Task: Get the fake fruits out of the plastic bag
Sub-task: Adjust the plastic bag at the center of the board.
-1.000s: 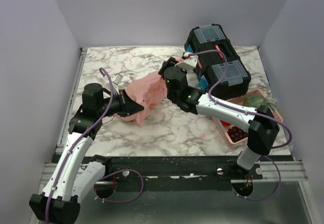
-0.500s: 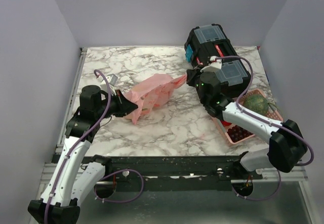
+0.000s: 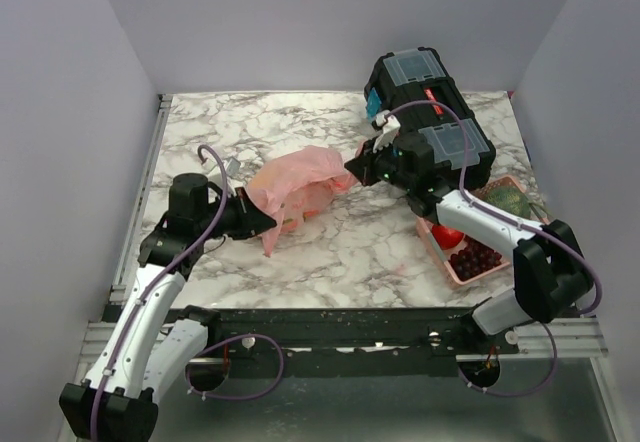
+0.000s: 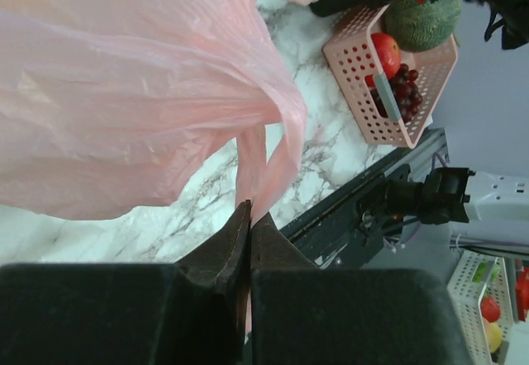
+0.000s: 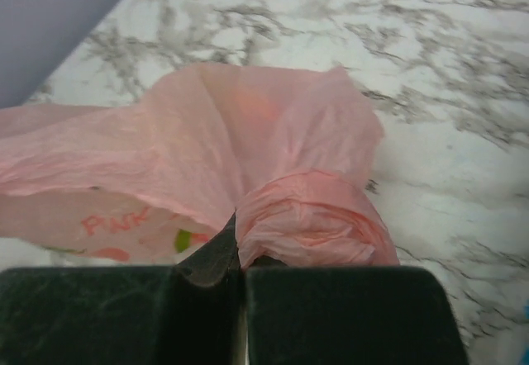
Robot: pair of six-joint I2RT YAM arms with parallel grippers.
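Note:
The pink plastic bag [image 3: 300, 184] lies stretched across the middle of the marble table between my two grippers. My left gripper [image 3: 268, 224] is shut on a handle loop at the bag's near-left end; the pinched strip [image 4: 254, 160] shows in the left wrist view. My right gripper [image 3: 352, 165] is shut on a bunched fold of the bag's far-right end [image 5: 310, 220]. On the film a green and reddish print [image 5: 183, 239] shows faintly; no fake fruits show inside the bag.
A pink basket [image 3: 452, 257] at the right holds a red apple [image 3: 446, 235], dark grapes [image 3: 475, 258] and a green netted melon [image 3: 503, 200]. A black toolbox [image 3: 432, 117] stands at the back right, just behind my right wrist. The table's front edge is near the left gripper.
My right gripper swung right with the bag's end, then came back slightly left and lower. The bag is stretched out flatter. My left gripper shifted a little down.

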